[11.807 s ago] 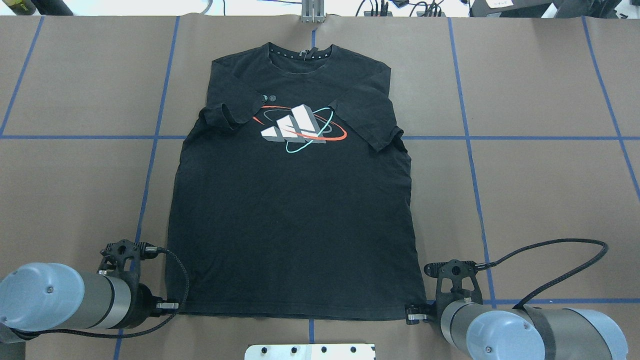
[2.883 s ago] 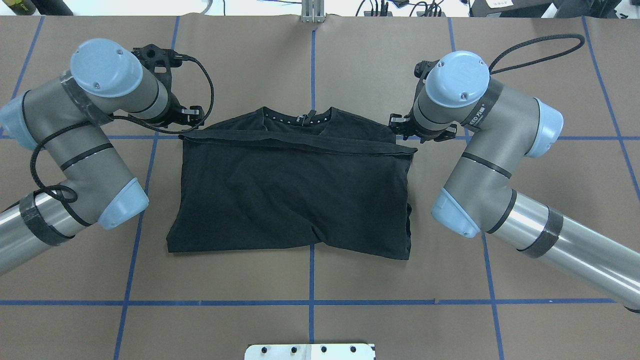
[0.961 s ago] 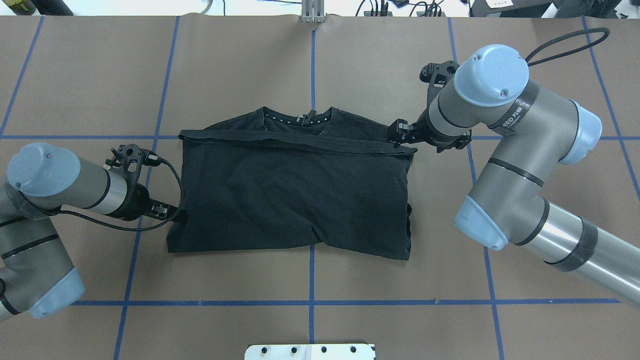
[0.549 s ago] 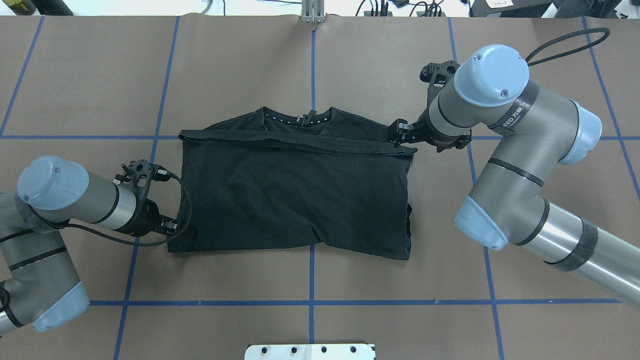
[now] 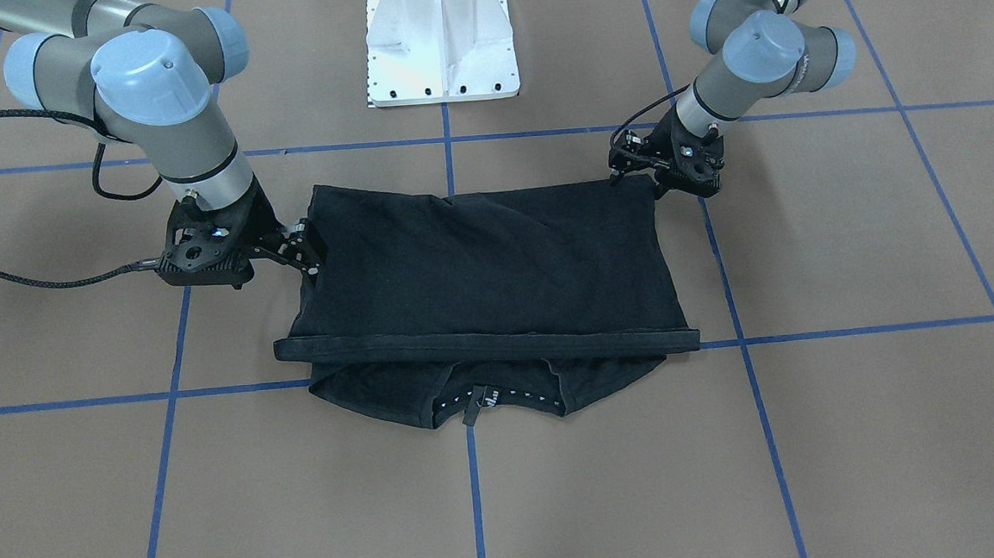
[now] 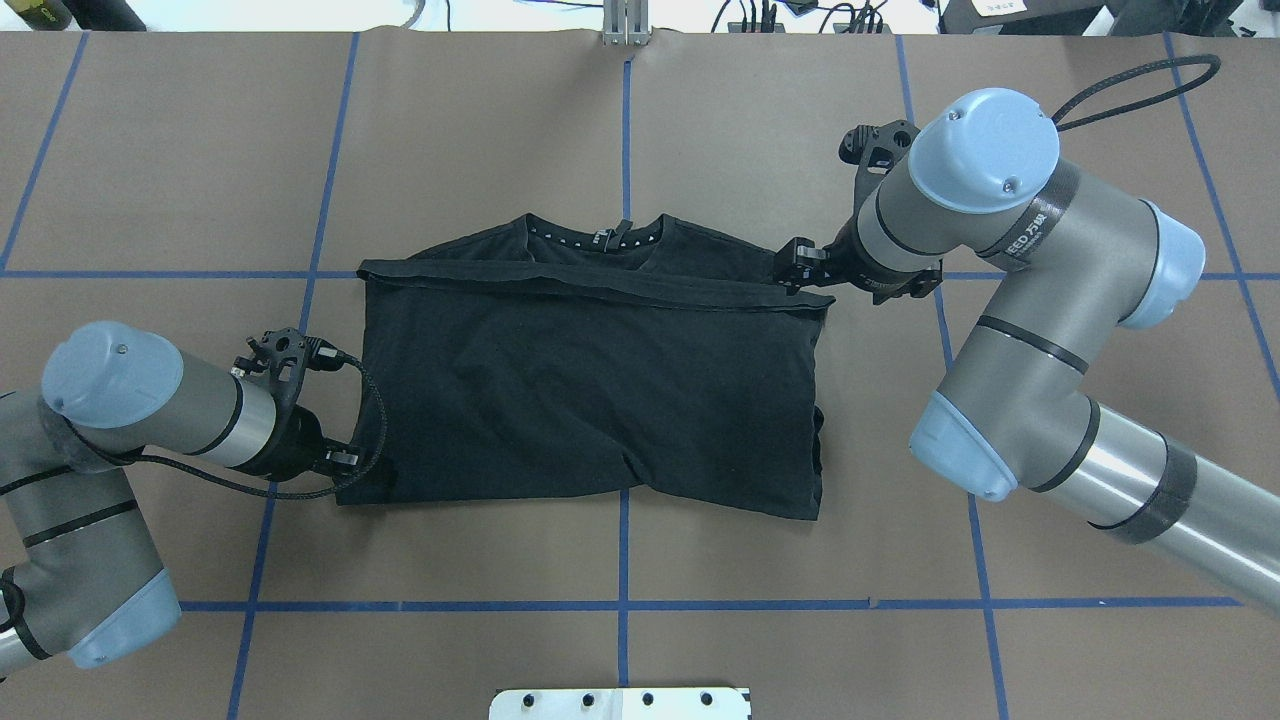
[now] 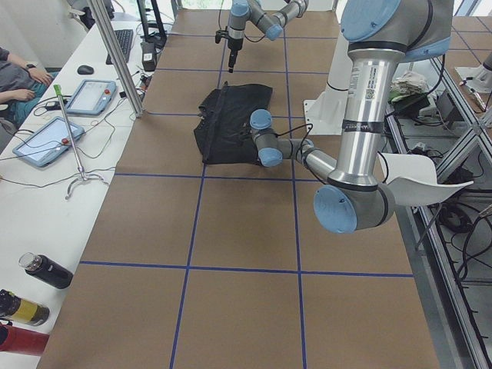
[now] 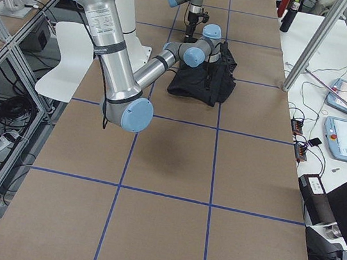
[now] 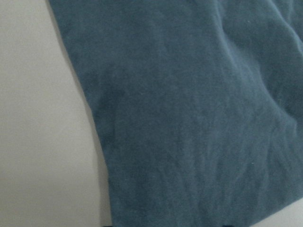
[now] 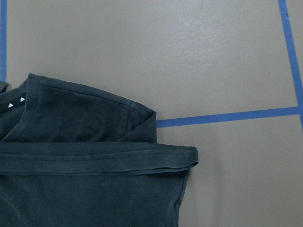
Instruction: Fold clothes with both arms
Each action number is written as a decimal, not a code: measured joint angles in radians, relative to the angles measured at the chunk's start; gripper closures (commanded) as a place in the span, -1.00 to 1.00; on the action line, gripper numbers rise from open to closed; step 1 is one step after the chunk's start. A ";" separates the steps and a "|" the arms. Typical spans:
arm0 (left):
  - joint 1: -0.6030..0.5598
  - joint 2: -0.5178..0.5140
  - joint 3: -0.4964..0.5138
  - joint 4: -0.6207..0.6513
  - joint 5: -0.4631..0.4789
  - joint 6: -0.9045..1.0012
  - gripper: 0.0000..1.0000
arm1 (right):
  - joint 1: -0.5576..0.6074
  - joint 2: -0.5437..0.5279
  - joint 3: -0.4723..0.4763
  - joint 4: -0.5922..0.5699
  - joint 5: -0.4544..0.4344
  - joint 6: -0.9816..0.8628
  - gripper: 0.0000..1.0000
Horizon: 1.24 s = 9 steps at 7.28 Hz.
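We judged that, with the black T-shirt (image 6: 590, 390) lying half-folded in the middle of the table (image 6: 700, 130), the left gripper (image 6: 352, 462) at its near corner (spread open) and the released right gripper (image 6: 795, 268) by the far hem needed to pinch both layers squarely, while the white base (image 5: 441, 49) stood well apart, out of the way.
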<state>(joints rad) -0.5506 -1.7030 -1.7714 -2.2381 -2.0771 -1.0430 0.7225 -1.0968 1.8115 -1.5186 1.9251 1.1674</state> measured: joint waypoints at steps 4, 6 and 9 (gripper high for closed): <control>0.000 0.016 -0.002 0.004 0.005 -0.005 1.00 | -0.001 0.001 0.004 0.000 0.000 0.000 -1.00; -0.007 0.038 -0.016 0.009 0.008 -0.001 1.00 | -0.001 0.001 0.007 -0.001 0.000 0.001 -1.00; -0.145 0.031 -0.007 0.071 0.015 0.107 1.00 | -0.002 0.000 0.008 0.000 0.002 0.001 -1.00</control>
<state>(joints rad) -0.6959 -1.6723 -1.7787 -2.1675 -2.0624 -0.9363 0.7210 -1.0967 1.8192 -1.5183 1.9269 1.1679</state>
